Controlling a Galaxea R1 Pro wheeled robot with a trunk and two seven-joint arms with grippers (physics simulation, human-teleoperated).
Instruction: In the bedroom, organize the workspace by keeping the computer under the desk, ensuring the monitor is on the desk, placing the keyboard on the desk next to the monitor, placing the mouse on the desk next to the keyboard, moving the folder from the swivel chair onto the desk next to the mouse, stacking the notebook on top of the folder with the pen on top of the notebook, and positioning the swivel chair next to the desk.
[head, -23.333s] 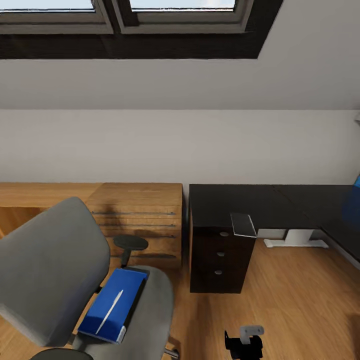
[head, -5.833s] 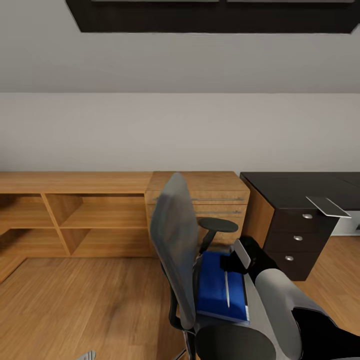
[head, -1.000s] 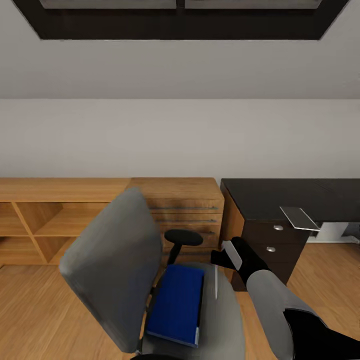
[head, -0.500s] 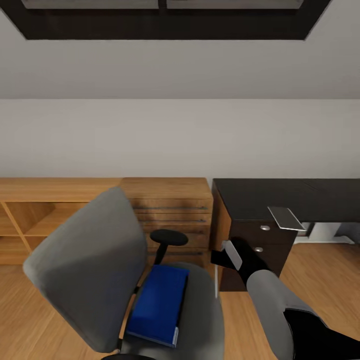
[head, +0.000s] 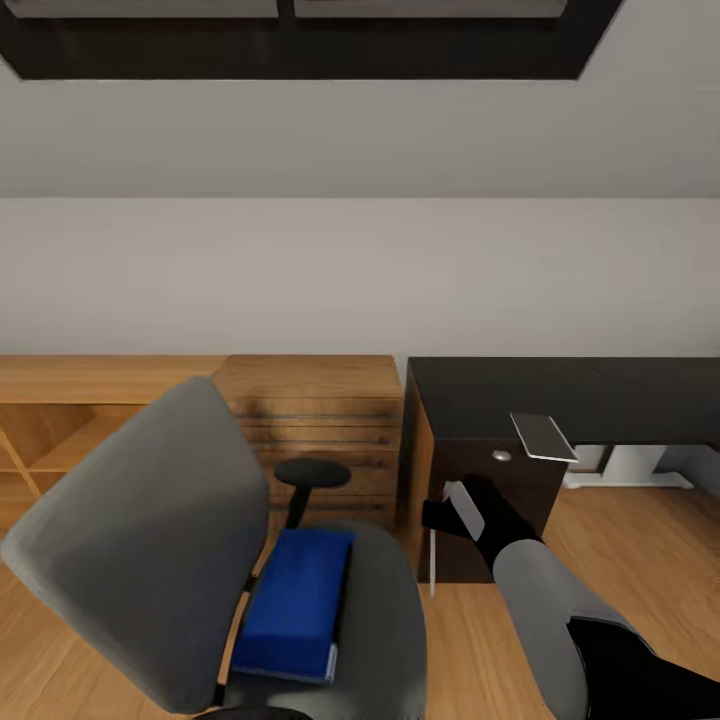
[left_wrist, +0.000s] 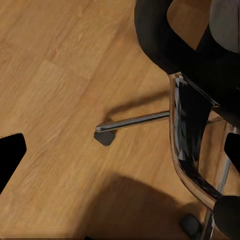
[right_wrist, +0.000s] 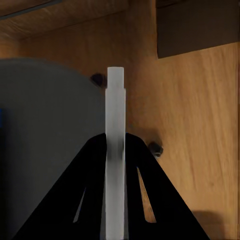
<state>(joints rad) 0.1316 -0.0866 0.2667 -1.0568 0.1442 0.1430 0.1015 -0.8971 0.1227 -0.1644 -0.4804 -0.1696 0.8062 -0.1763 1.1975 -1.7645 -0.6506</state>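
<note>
The grey swivel chair (head: 150, 540) stands in front of me at the lower left, with the blue folder (head: 292, 603) flat on its seat. My right gripper (head: 440, 520) hovers just right of the seat, shut on the thin white pen (head: 432, 565), which hangs downward. In the right wrist view the pen (right_wrist: 115, 100) sticks out between the black fingers (right_wrist: 95, 165) above the seat edge and the floor. The black desk (head: 480, 395) is behind the gripper. My left gripper (left_wrist: 120, 155) is open over the floor by the chair's chrome base (left_wrist: 145, 119). Computer, monitor, keyboard and mouse are out of view.
A thin pale grey flat rectangle (head: 543, 437) overhangs the desk's near corner; I cannot tell whether it is the notebook. A low light-wood cabinet (head: 310, 410) with open shelves (head: 40, 440) runs along the wall left of the desk. Bare wood floor (head: 630, 540) lies to the right.
The whole picture has slid left, so the camera has moved. My right gripper keeps its place in the view, still shut on the pen, now further off the folder.
</note>
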